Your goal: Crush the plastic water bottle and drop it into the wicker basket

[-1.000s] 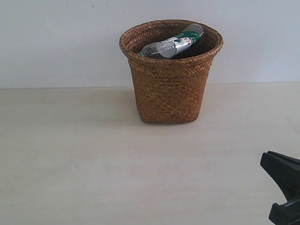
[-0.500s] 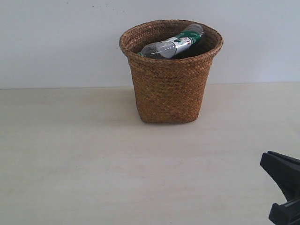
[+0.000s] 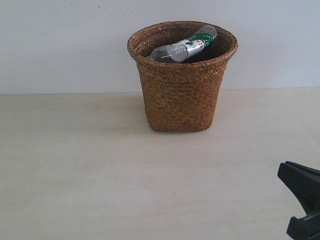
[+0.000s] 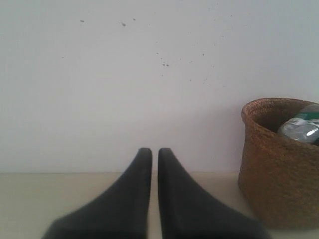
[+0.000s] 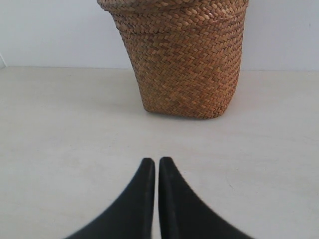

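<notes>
Resting place, bottle: small clear plastic water bottle w/ green-white label lies inside round brown woven wicker basket, slanted, one end up at far-right rim, other end lower toward left (ext view). Upper part shows above the rim. Cap end: cannot tell.
Bottle shape: clear body looks crumpled in L wrist view; blurred, not certain.
Basket: upright on pale wooden table, close to plain white wall, flared rolled rim, narrower base.
Left gripper: black fingers closed, only a thin slit btwn tips, nothing in them. Points at the wall, well above the table.
Bottle vs left gripper: basket sits off to one side of the finger line, apart from the tips; bottle visible over its rim, no contact.
Right gripper: black fingers closed tip to tip, empty. Low over the table.
Bottle vs right gripper: basket straight ahead of the tips, clear gap of bare table btwn; bottle hidden behind the basket wall in R wrist view.
Ext view, arms: only a black part at lower-right corner, well apart from basket. L arm out of shot there.
</notes>
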